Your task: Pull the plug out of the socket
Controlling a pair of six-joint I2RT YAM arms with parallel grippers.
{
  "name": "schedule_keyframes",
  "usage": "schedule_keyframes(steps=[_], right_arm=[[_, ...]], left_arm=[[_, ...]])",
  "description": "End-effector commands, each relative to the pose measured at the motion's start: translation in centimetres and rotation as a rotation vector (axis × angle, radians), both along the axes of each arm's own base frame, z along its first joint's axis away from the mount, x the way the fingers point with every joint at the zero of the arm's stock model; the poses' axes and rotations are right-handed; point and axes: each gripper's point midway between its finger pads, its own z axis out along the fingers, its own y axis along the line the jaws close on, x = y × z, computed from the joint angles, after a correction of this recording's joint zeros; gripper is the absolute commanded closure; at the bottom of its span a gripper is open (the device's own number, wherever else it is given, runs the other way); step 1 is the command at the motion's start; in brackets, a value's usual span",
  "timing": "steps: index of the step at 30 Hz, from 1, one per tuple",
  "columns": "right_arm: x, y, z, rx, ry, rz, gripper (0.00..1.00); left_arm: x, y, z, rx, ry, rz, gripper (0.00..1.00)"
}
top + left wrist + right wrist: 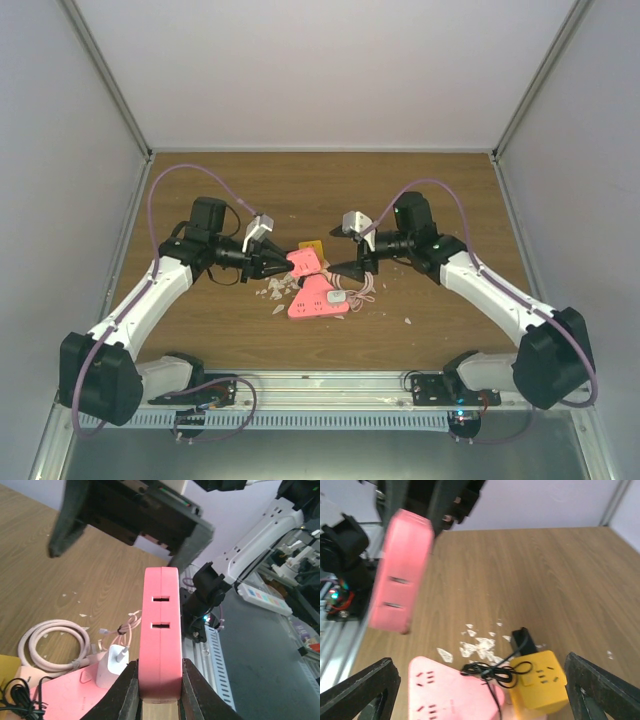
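Note:
My left gripper (pixel 290 262) is shut on a pink triangular socket block (pixel 160 645) and holds it on edge above the table; the block also shows in the right wrist view (pixel 400 575). A second pink socket (pixel 316 300) lies flat below it with a white plug (pixel 112 665) stuck in it, its pink cable (pixel 50 645) coiled beside. My right gripper (pixel 338 252) is open wide and empty, hovering over the flat pink socket (pixel 455 690) and a yellow socket cube (pixel 540 680). A black cable (pixel 495 670) lies across both.
A black plug (pixel 522 640) lies by the yellow cube. White scraps (pixel 477 647) are scattered on the wooden table (pixel 430 190). White walls enclose the table on three sides. A metal rail (pixel 330 385) runs along the near edge.

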Motion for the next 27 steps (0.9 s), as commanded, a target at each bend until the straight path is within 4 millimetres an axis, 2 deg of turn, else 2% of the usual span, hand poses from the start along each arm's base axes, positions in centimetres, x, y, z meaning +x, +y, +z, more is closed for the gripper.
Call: schedule_keyframes(steps=[1,5,12,16,21,27], right_arm=[[2.9,-0.3,0.0,-0.003,-0.068,-0.126,0.09],[2.6,0.2,0.5,0.048,-0.096,-0.121,0.01],[1.5,2.3,0.5,0.083,-0.131,-0.059,0.01],[0.9,2.8,0.9,0.124,-0.140,-0.027,0.00],[0.5,3.2,0.4,0.141,-0.170,-0.003,0.00],[-0.2,4.3,1.2,0.168,-0.183,0.029,0.00]], left_arm=[[-1.1,0.2,2.4,-0.077,-0.022,-0.052,1.00],[-1.3,0.2,2.6,-0.091,-0.008,-0.064,1.00],[-1.6,0.5,3.0,-0.123,0.030,-0.085,1.00],[-1.6,0.6,3.1,-0.142,0.054,-0.096,1.00],[-1.6,0.7,3.2,-0.151,0.062,-0.102,1.00],[-1.8,0.8,3.0,-0.150,0.068,-0.093,1.00]])
